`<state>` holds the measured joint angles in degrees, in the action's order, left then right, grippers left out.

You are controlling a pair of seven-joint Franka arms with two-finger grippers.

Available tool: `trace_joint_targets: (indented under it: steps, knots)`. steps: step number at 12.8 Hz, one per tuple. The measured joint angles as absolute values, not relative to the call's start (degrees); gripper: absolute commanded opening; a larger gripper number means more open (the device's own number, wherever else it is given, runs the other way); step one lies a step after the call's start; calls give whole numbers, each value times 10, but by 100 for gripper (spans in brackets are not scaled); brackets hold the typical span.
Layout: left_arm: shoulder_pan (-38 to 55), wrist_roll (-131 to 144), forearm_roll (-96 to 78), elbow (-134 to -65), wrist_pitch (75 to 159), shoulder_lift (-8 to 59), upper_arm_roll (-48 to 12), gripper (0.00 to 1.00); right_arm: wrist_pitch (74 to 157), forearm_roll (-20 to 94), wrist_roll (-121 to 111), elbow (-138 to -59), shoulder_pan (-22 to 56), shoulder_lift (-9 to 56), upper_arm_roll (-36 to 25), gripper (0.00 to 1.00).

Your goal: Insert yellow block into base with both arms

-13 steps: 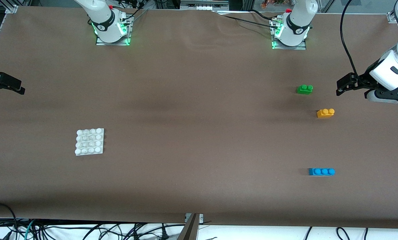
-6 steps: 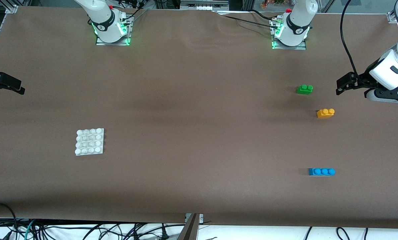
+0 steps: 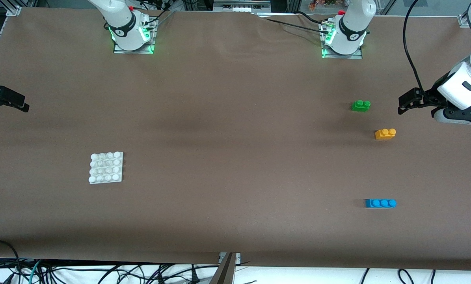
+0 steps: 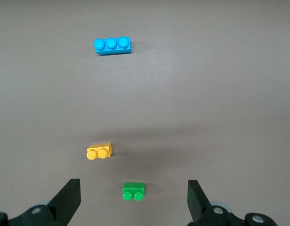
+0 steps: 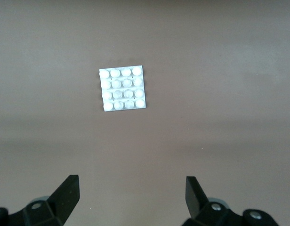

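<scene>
The yellow block (image 3: pixel 385 133) (image 4: pixel 100 151) lies on the brown table toward the left arm's end, studs up, with nothing touching it. My left gripper (image 3: pixel 404 103) (image 4: pixel 133 188) hangs open and empty over the table beside the green brick, a short way from the yellow block. The white studded base (image 3: pixel 106 167) (image 5: pixel 122 88) lies flat toward the right arm's end. My right gripper (image 3: pixel 10 100) (image 5: pixel 132 184) hangs open and empty at that end's edge, well away from the base.
A green two-stud brick (image 3: pixel 360 105) (image 4: pixel 133 191) sits farther from the front camera than the yellow block. A blue three-stud brick (image 3: pixel 380 203) (image 4: pixel 112 45) lies nearer to it. The bases (image 3: pixel 133 33) (image 3: pixel 343 37) of two other arms stand along the table's back edge.
The left arm's wrist has shifted very slightly. The bricks, the base and the right gripper have not moved.
</scene>
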<state>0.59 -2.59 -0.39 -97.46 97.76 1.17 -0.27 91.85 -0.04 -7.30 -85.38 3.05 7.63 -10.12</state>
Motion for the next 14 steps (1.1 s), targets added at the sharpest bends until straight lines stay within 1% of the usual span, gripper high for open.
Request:
trace_joint_targets:
  steps: [3, 14]
  knots:
    - [6, -26, -4, -974, 978, 12, -2, 100, 962, 0, -70, -854, 30, 114, -101, 100]
    - [5, -26, -4, -971, 976, 14, -1, 100, 1105, 8, -66, -856, 43, 336, -90, 100]
